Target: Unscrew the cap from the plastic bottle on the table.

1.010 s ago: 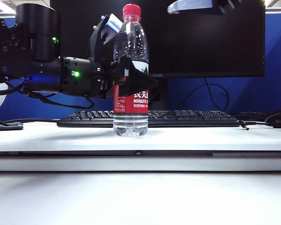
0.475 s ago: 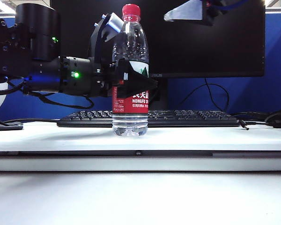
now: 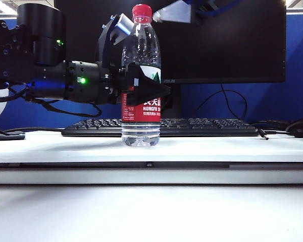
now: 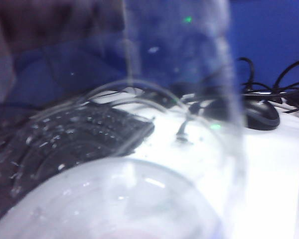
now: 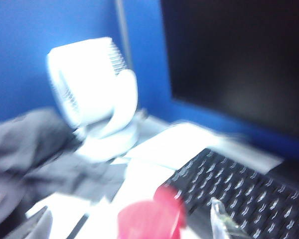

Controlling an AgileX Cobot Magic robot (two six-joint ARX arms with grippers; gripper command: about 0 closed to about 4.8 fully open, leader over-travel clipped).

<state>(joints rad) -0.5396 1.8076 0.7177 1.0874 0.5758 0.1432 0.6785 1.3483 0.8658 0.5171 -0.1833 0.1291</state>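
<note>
The near strip of the desk (image 3: pixel 151 212) lies bare; behind it runs a raised white ledge. On that ledge, a little toward the left of its middle and just in front of the black keyboard (image 3: pixel 161 127), the plastic bottle (image 3: pixel 141 80) stands upright with some water in its base. The left pincer (image 3: pixel 141 75) reaches in level from the left edge and pinches the bottle at the top of its red label, one dark finger in front of the body and the other behind it. The left wrist view confirms the closeness: clear curved plastic (image 4: pixel 139 174) fills nearly the whole picture.

The cap (image 3: pixel 142 11) sits screwed on at the top, well above the left pincer. The right pincer (image 3: pixel 172 12) hangs just beside it, toward the right and at cap height, not touching. From the right wrist view the red cap (image 5: pixel 152 216) shows between its two pale fingertips, which stand spread with room on either side, though the picture is blurred.

Farther back are the dark monitor (image 3: pixel 222 45) and a blue partition.

The step in hand looks like the approach to the cap, with the bottle already steadied. The next move calls for centring the spread fingers over the cap, closing squarely on its ribs, then twisting while the left pincer resists any turning of the bottle.
</note>
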